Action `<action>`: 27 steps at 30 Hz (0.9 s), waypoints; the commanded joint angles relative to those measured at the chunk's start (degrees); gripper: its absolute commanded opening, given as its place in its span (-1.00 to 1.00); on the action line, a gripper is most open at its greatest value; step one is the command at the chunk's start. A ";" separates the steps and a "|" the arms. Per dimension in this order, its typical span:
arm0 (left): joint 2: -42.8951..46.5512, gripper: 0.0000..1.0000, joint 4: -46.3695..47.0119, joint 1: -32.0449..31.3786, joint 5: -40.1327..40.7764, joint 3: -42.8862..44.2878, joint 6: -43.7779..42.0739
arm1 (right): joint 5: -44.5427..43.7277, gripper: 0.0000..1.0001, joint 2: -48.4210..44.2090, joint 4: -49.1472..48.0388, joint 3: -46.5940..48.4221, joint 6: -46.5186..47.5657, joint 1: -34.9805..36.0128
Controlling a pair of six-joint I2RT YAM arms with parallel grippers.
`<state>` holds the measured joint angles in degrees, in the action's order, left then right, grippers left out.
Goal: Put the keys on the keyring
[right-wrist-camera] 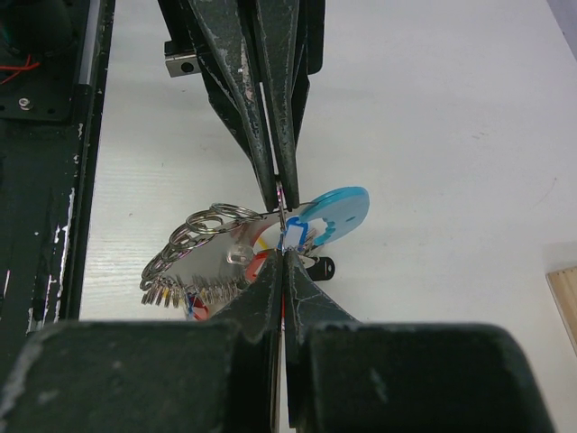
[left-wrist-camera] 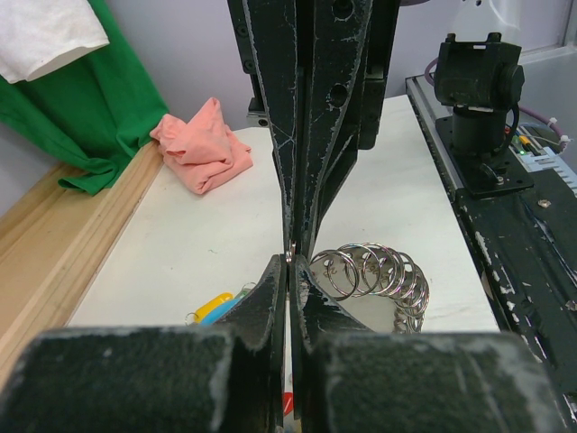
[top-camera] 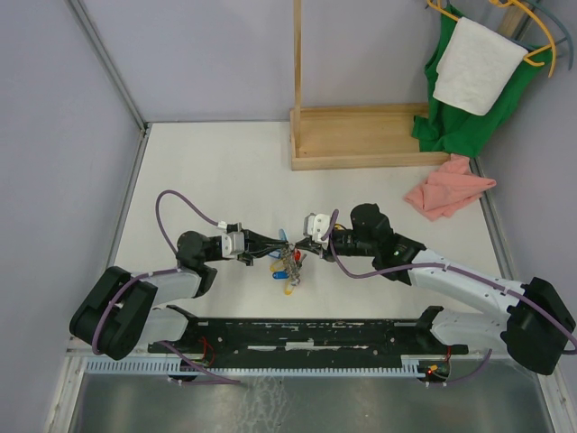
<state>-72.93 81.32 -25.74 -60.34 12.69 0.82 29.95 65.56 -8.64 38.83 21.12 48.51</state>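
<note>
The keyring (right-wrist-camera: pixel 335 209), thin grey metal with a light-blue tag, hangs between my two grippers with several split rings (left-wrist-camera: pixel 370 271) and small keys (right-wrist-camera: pixel 176 293) strung on it. My left gripper (top-camera: pixel 281 244) is shut on the ring's thin metal wire (left-wrist-camera: pixel 288 257). My right gripper (top-camera: pixel 303 248) faces it tip to tip and is shut on the wire too. A yellow-tagged key (top-camera: pixel 289 290) and a blue-tagged one (top-camera: pixel 282 275) hang in the bunch below. A red tag (right-wrist-camera: pixel 261 267) shows in the bunch.
A wooden stand (top-camera: pixel 361 135) is at the back. A pink cloth (top-camera: pixel 448 189) lies at the right. A green cloth (top-camera: pixel 460 117) and a white towel (top-camera: pixel 476 65) hang at the back right. A black rail (top-camera: pixel 297 329) runs along the near edge.
</note>
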 commanded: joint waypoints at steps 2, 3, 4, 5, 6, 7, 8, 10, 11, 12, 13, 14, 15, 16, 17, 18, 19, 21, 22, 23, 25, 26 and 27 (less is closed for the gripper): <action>0.28 -0.95 3.55 0.04 -0.24 1.20 1.64 | 0.92 -0.99 -0.06 -3.18 1.09 -0.82 0.53; 0.25 -0.95 3.52 0.04 -0.36 1.20 1.64 | 0.92 -0.99 -0.14 -3.27 1.08 -0.82 0.52; 0.24 -0.95 3.50 0.00 -0.33 1.20 1.69 | 0.94 -0.99 -0.17 -3.31 1.07 -0.89 0.53; 0.20 -0.95 3.50 -0.01 -0.34 1.19 1.72 | 0.87 -0.99 -0.15 -3.44 1.15 -0.85 0.53; 0.27 -0.95 3.50 0.06 -0.37 1.15 1.73 | 0.79 -0.99 -0.19 -3.45 1.11 -0.88 0.60; 0.32 -0.95 3.50 0.01 -0.33 1.17 1.69 | 0.74 -0.99 -0.25 -3.47 1.08 -0.85 0.62; 0.37 -0.95 3.51 0.01 -0.33 1.11 1.72 | 0.62 -0.99 -0.26 -3.54 1.00 -0.89 0.62; 0.49 -0.95 3.54 0.01 -0.33 1.11 1.73 | 0.39 -0.99 -0.13 -3.53 0.90 -0.84 0.62; 0.50 -0.95 3.50 0.03 -0.39 1.11 1.73 | 0.24 -0.99 -0.11 -3.49 0.83 -0.75 0.62; 0.50 -0.95 3.46 0.02 -0.34 1.13 1.73 | 0.08 -0.99 -0.15 -3.48 0.85 -0.76 0.62; 0.49 -0.95 3.43 0.02 -0.37 1.19 1.77 | 0.05 -0.99 -0.23 -3.48 0.77 -0.80 0.62; 0.44 -0.95 3.45 -0.02 -0.33 1.19 1.73 | 0.05 -0.99 -0.20 -3.54 0.77 -0.81 0.62; 0.37 -0.95 3.37 0.06 -0.33 1.20 1.73 | 0.10 -0.99 -0.23 -3.49 0.79 -0.78 0.62; 0.41 -0.95 3.40 -0.01 -0.36 1.20 1.73 | -0.01 -0.99 -0.15 -3.21 0.93 -0.70 0.58; 0.47 -0.95 3.41 0.06 -0.37 1.20 1.75 | -0.09 -0.99 -0.08 -2.87 1.07 -0.59 0.61; 0.52 -0.95 3.41 -0.01 -0.31 1.20 1.80 | -0.27 -0.99 0.05 -2.45 1.12 -0.42 0.62; 0.59 -0.95 3.33 0.03 -0.29 1.15 1.79 | -0.40 -0.99 0.23 -2.15 1.16 -0.32 0.62; 0.91 -0.95 3.27 -0.01 -0.07 1.09 1.66 | -0.60 -0.99 0.47 -1.90 1.21 -0.30 0.62; 0.94 -0.95 3.17 -0.01 -0.04 1.11 1.64 | -0.67 -0.99 0.50 -1.76 1.17 -0.29 0.62; 0.96 -0.95 3.14 -0.02 -0.03 1.10 1.64 | -0.75 -0.99 0.45 -1.62 1.27 -0.35 0.62; 1.10 -0.95 3.06 0.00 -0.02 1.11 1.64 | -0.92 -0.99 0.53 -1.35 1.42 -0.22 0.62; 1.12 -0.95 2.99 -0.01 -0.06 1.10 1.65 | -0.95 -0.99 0.46 -1.34 1.42 -0.21 0.62; 1.12 -0.95 2.95 0.00 -0.06 1.07 1.64 | -1.03 -0.99 0.47 -1.44 1.36 -0.21 0.62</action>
<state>-72.93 81.17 -25.74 -60.31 12.69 0.84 29.45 66.13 -8.82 38.83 20.88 48.77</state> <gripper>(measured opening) 0.043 0.012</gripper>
